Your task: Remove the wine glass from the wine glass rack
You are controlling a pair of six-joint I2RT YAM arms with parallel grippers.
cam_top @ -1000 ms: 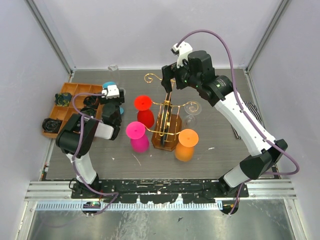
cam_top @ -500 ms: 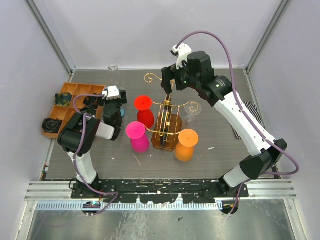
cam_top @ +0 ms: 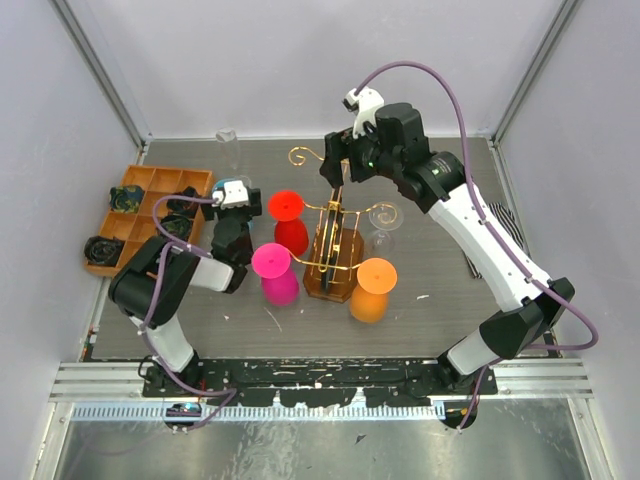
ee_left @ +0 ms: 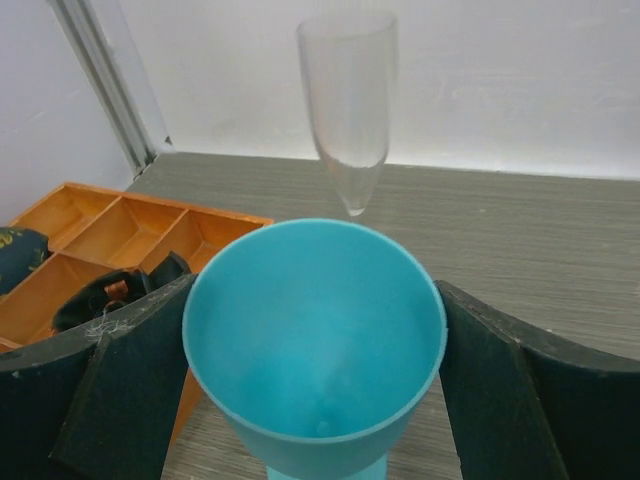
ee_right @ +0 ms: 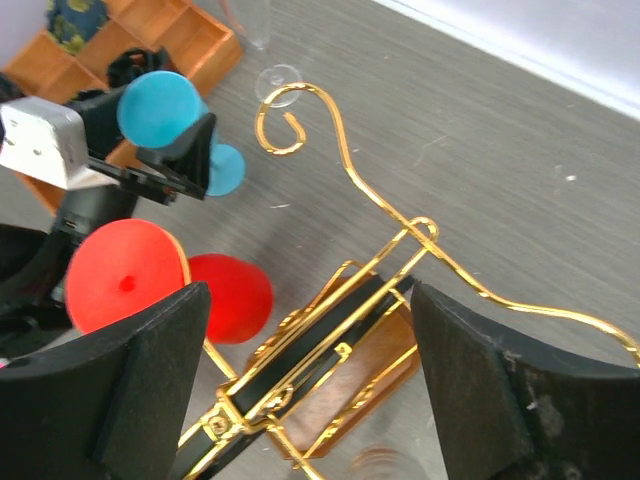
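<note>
The wine glass rack (cam_top: 333, 245) is a gold wire stand with a black arch on a brown base. Red (cam_top: 287, 215), pink (cam_top: 273, 272), orange (cam_top: 373, 287) and clear (cam_top: 382, 220) glasses are at its arms. My left gripper (cam_top: 238, 197) is open around a blue wine glass (ee_left: 315, 340), its fingers (ee_left: 120, 380) on both sides of the bowl. The glass is left of the rack, apart from the curled hook (ee_right: 290, 120); the glass also shows in the right wrist view (ee_right: 160, 108). My right gripper (cam_top: 342, 165) is open high above the rack (ee_right: 330, 340).
An orange wooden tray (cam_top: 150, 180) with dark items lies at the far left, also in the left wrist view (ee_left: 120, 225). A clear flute glass (ee_left: 348, 100) stands near the back wall. Walls and metal posts close in the table on three sides.
My left gripper has moved right and nearer with the blue glass, closer to the pink glass. The right arm has barely moved.
</note>
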